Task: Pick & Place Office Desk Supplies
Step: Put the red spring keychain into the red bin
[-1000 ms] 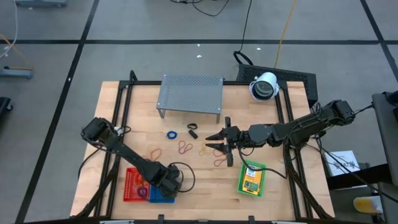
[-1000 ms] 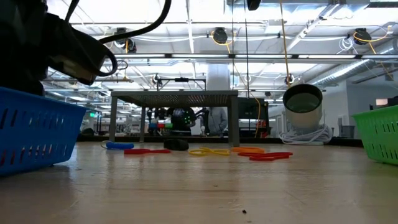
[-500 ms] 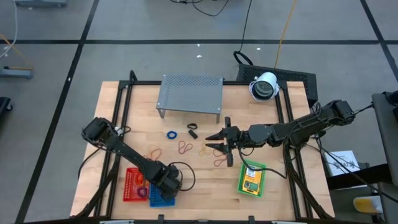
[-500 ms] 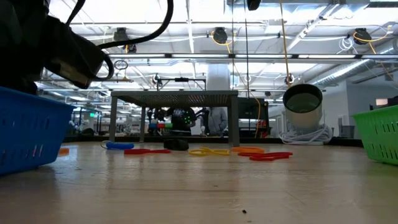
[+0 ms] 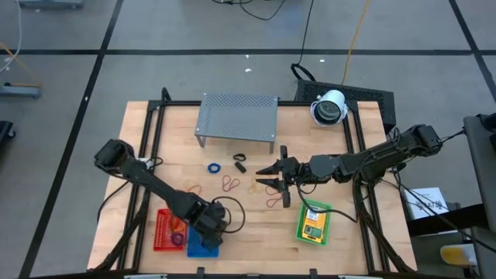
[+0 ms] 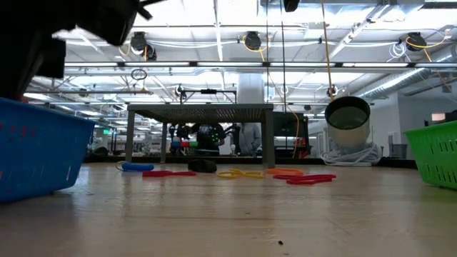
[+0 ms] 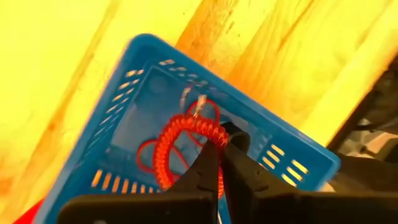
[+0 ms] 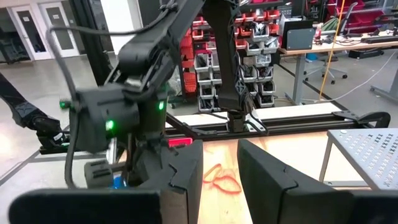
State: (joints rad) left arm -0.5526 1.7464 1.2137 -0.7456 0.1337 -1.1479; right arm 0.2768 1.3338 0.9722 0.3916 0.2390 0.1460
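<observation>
We judged the sorting partly done. The blue basket [image 7: 124,124] already held a red coiled cord [image 7: 180,140] with thin red loops beneath it, and the green basket [image 5: 314,223] carried a yellow-orange packet [image 5: 313,226], while the red basket [image 5: 164,230] seemed to hold something small that we could not name. Still loose on the surface [image 5: 248,225], between the grey shelf [image 5: 237,117] and the baskets, lay the blue ring [image 5: 213,167], a black clip [image 5: 239,163] and several rubber-band loops [image 5: 230,183], so much sorting remained. The left gripper [image 7: 222,163] hung over the blue basket with its fingers pressed together, pinching the red coil between their tips. The right gripper [image 5: 267,177] hovered above the loose loops, fingers spread and empty. Only the left wrist view showed what lay inside the blue basket; from above, the arm hid it. The low view showed the leftover items lying flat in a row before the shelf, and the right wrist view showed one orange loop [image 8: 219,178] ahead of its fingers.
</observation>
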